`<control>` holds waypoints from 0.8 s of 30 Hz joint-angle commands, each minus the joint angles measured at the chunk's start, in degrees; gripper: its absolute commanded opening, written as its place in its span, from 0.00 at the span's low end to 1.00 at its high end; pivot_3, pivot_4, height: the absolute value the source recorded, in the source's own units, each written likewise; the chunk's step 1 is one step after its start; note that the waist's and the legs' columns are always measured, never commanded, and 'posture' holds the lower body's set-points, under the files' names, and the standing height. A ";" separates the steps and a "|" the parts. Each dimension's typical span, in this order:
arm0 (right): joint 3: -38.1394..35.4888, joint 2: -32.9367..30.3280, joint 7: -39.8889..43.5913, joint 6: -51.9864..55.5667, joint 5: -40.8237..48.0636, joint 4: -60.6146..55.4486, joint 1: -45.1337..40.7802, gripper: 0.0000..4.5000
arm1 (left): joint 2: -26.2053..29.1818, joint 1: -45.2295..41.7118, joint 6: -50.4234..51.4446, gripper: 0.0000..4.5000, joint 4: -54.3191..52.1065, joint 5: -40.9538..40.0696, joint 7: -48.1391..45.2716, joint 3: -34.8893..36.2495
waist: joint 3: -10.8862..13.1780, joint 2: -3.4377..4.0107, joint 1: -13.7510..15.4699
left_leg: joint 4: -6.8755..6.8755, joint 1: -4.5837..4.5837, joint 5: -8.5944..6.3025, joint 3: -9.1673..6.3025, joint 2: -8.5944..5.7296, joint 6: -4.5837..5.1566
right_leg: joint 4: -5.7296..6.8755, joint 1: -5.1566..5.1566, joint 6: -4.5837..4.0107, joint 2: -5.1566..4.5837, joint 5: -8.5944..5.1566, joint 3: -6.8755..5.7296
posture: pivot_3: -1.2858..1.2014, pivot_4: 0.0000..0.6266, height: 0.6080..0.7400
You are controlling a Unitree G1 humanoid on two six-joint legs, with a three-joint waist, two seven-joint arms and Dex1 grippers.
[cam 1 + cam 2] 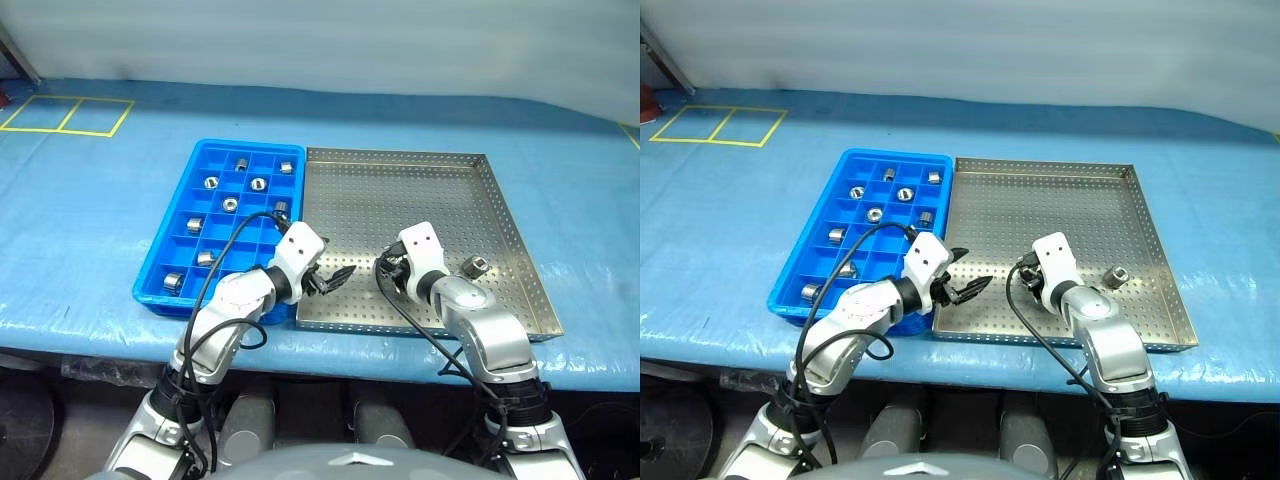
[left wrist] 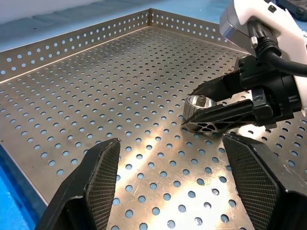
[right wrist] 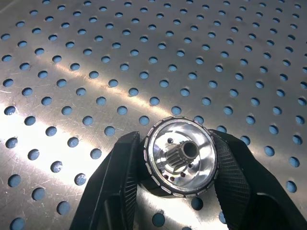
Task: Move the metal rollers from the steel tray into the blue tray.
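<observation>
Right gripper (image 3: 180, 191) down on the near part of the grey perforated steel tray (image 1: 400, 190), black fingers pinching a shiny silver metal roller (image 3: 181, 162) on both flanks, its bore axis pointing up out of the jaws. Just to its left hangs the left gripper (image 1: 335, 278), jaws spread and holding nothing. One more roller (image 1: 473, 266) lies loose to the right. Far left, beside the steel tray, sits the bright blue compartmented plastic tray (image 1: 165, 245), so the carry probably runs leftward past the left gripper.
</observation>
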 commanded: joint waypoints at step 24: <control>14.45 13.28 15.22 -22.02 0.95 25.30 -30.25 0.41 | 10.53 14.56 17.51 0.82 -30.16 8.15 14.73 13.78 | 0.03 -0.03 4.37 | -0.36 0.28 0.01 -0.04 0.07 -0.01 | 0.04 0.06 -0.09 0.10 -0.04 0.00 | 0.70 0.24 1.00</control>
